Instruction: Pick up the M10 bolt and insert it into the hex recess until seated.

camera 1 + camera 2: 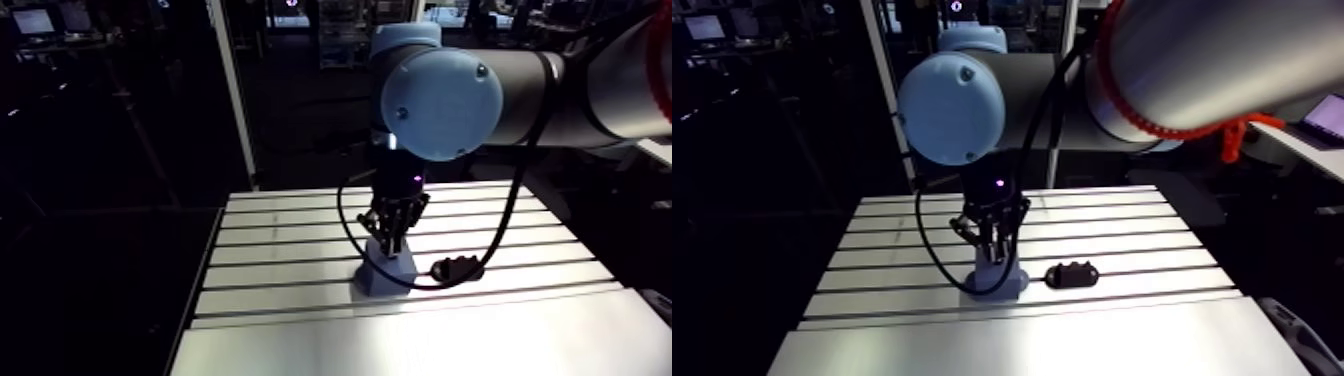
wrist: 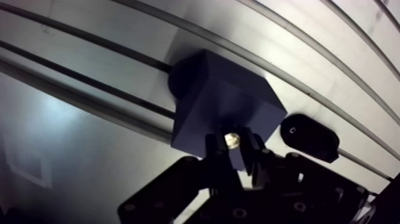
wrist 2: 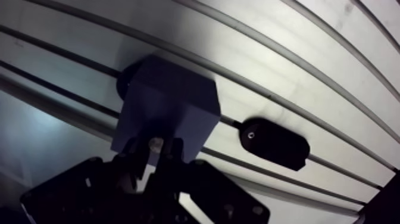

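Fingers [image 2: 257, 156] of the gripper [image 2: 233, 152] are clamped on the M10 bolt [image 2: 232, 140], its pale round end showing at the nearest edge of the matte dark-blue block [image 2: 220, 101], which sits on the slotted aluminium tabletop [image 2: 89, 161] with a black oblong piece [image 2: 309, 137] just beside it and open ribbed metal all round.

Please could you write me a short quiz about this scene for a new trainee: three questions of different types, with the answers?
1. True or false: the gripper is open and holds nothing.
2. What lies on the table beside the blue block? A) a black oblong part B) a red cup C) a yellow sponge
3. Fill in: the shiny thing that the gripper clamps over the block is the ____.
Key: 1 false, it is shut on the bolt; 2 A; 3 bolt.
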`<state>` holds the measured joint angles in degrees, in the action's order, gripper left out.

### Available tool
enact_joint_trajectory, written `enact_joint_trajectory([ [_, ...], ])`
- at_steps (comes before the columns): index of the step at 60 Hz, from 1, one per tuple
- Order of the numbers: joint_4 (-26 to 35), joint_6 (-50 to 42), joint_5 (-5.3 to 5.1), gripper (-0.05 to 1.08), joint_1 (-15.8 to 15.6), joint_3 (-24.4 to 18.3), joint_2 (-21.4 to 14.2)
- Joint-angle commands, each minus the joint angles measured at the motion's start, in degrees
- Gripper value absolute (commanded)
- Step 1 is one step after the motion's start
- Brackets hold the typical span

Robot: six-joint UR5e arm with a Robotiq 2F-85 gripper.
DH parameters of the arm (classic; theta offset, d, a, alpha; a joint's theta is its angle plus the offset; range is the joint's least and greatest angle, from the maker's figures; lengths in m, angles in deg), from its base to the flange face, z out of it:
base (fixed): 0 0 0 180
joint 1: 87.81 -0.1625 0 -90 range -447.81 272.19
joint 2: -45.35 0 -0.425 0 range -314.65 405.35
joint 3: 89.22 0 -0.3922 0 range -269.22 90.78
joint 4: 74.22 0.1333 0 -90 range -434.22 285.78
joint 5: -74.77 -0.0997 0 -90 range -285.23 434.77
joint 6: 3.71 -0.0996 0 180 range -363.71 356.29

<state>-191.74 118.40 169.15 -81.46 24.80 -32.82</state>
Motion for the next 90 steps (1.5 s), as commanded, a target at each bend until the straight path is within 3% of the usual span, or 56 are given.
enact_joint_trajectory([
  [1, 0.1, 0.0, -0.03, 0.63, 0.0, 0.0, 0.0],
  [5, 0.1, 0.1, -0.03, 0.52, 0.0, 0.1, 0.0],
  [8, 0.1, 0.8, -0.03, 0.19, 0.0, 0.3, 0.0],
  [10, 0.1, 0.8, -0.03, 0.19, 0.0, 0.3, 0.0],
  [14, 0.1, 1.0, -0.03, 0.02, 0.0, 0.4, 0.0],
  [34, -0.1, 0.9, -0.10, 0.01, 0.0, 0.1, -0.2],
  [38, -0.2, 0.4, -0.20, 0.08, 0.1, -0.1, -0.4],
  [44, 0.0, -0.6, -0.70, 0.26, 0.0, -0.3, -1.3],
  [45, 0.1, -1.8, -0.73, 0.36, 0.0, -0.3, -1.4],
  [46, 0.1, -1.8, -0.73, 0.36, 0.0, -0.3, -1.4],
  [47, 0.1, -4.1, -0.65, 0.51, 0.1, -0.5, -1.4],
  [48, 0.1, -4.1, -0.65, 0.51, 0.1, -0.5, -1.4],
  [49, 0.1, -6.7, -0.57, 0.62, 0.1, -0.6, -1.5],
  [50, 0.1, -6.7, -0.57, 0.62, 0.1, -0.6, -1.5],
  [51, 0.1, -8.8, -0.63, 0.72, 0.1, -0.6, -1.6],
  [52, 0.1, -8.8, -0.63, 0.72, 0.1, -0.6, -1.6],
  [54, 0.2, -12.0, -0.65, 0.86, -0.2, -0.7, -2.2],
  [69, 6.8, -21.1, -0.82, 1.04, -0.3, -2.9, -3.4],
  [90, 7.6, -24.2, -0.81, 1.08, -0.4, -2.9, -2.9],
])
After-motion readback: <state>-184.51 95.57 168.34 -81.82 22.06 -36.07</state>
